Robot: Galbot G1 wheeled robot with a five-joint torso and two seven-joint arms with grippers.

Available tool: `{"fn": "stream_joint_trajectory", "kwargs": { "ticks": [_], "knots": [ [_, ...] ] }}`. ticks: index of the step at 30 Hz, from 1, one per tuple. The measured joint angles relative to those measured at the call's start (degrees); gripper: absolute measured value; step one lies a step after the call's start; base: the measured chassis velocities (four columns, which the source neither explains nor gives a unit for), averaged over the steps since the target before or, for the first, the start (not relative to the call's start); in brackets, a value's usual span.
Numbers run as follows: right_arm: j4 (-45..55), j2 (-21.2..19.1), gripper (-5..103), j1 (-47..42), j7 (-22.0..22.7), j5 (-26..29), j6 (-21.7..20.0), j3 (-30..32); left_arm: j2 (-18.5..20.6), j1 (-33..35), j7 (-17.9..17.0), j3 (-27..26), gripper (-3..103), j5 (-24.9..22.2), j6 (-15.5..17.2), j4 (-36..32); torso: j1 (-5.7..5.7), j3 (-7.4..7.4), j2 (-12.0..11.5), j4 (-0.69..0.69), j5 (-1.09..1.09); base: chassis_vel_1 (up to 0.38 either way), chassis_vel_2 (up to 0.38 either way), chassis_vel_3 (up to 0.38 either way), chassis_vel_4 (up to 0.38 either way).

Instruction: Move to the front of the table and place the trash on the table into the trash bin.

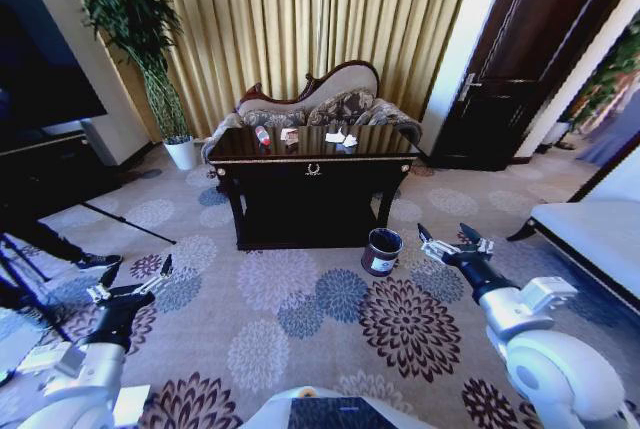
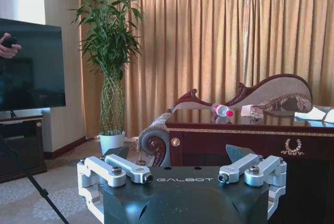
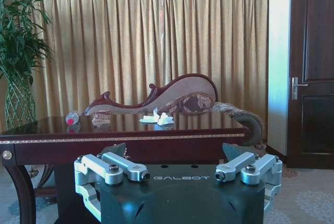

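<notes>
I stand on the patterned carpet [image 1: 300, 319] some way back from the dark glossy bench [image 1: 313, 164], facing its long front with the gold emblem. My left fingers [image 1: 135, 284] point level forward on my left side, higher than the bench top, spread apart and holding nothing. My right fingers [image 1: 450, 239] point level forward on my right side, higher than the bench top, also spread apart and holding nothing.

The bin sits on the carpet just in front of the bench's right front leg, far lower than the bench top, dark with a white label.

3 pieces of trash lie on the bench top, well apart from both sets of fingers. The clear bottle [image 1: 262, 135] with a red cap lies on its side toward the left. The brown-and-white wrapper [image 1: 289, 135] lies just right of it. The white paper scrap [image 1: 341, 138] lies further right, near the middle of the bench.

Behind the bench stands a sofa [image 1: 320, 99] against gold curtains [image 1: 330, 19]. A tall plant in a white pot [image 1: 181, 152] stands to the left of the bench.
</notes>
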Motion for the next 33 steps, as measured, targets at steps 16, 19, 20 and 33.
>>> {"fn": "stream_joint_trajectory", "kwargs": {
  "ticks": [16, 19, 20, 33],
  "knots": [
    [0.00, 0.33, 100, -0.24, -0.21, -0.17, 0.13, -1.03, -0.47, 0.20, 0.17, 0.39, 100, 0.45, -0.35, 0.03, 0.00, 0.00, 0.00, 0.00, 0.02, -0.156, 0.163, 0.152, -0.167],
    [0.00, 0.35, 100, -0.26, -0.23, -0.17, 0.16, -1.05, -0.52, 0.29, 0.57, 0.42, 100, 0.55, -0.41, 0.03, 0.00, 0.01, 0.00, 0.01, 0.03, -0.236, 0.207, 0.229, -0.230],
    [0.00, 0.35, 100, -0.27, -0.23, -0.17, 0.16, -1.06, -0.52, 0.29, 0.61, 0.43, 100, 0.56, -0.41, 0.03, 0.00, 0.01, 0.00, 0.01, 0.03, -0.228, 0.233, 0.236, -0.244],
    [0.00, 0.57, 100, -0.40, -0.32, -0.17, 0.19, -1.27, -0.89, 0.46, 0.79, 1.32, 100, 1.12, -0.65, 0.04, 0.00, 0.00, 0.01, 0.01, 0.01, -0.210, 0.212, 0.205, -0.220]
  ]
}}
